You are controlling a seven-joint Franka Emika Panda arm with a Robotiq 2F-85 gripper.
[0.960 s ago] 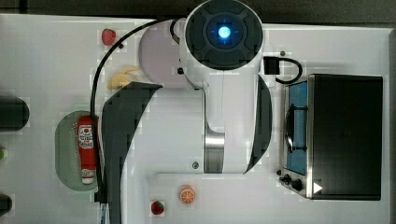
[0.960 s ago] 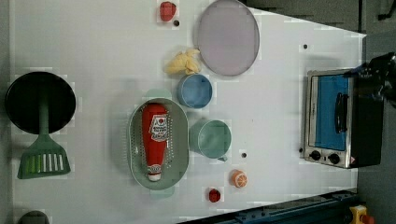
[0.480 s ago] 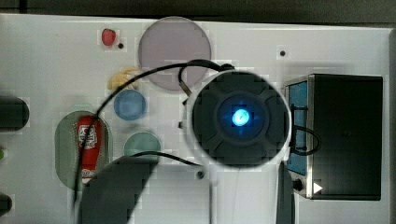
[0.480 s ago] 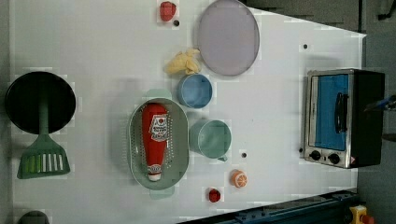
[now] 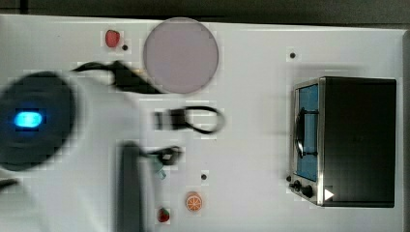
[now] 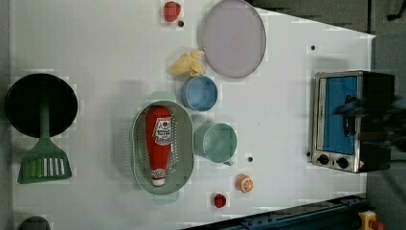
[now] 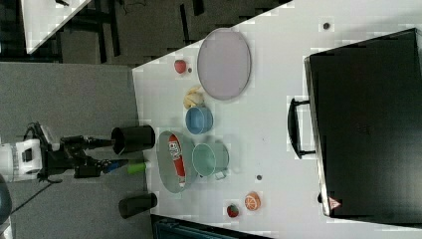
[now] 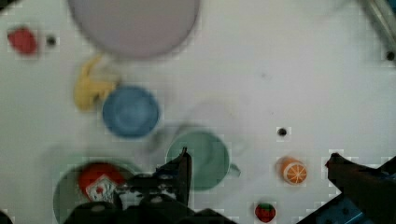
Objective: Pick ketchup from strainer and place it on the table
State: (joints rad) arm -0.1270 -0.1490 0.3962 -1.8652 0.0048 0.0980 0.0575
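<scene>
meanwhile, the ketchup [image 6: 160, 142] lies flat inside the strainer [image 6: 183, 158] on the table [image 6: 105, 52], its long axis running along the strainer's length. in the left view its white cap points toward the bottom edge and its red base toward the top. the green mug [image 6: 216, 142] sits just beside the strainer on the left view's right, the blue cup [image 6: 199, 93] near it. in the wrist view the gripper [image 8: 257, 163] hangs above the table with its fingers [image 8: 183, 169] spread wide, holding nothing.
</scene>
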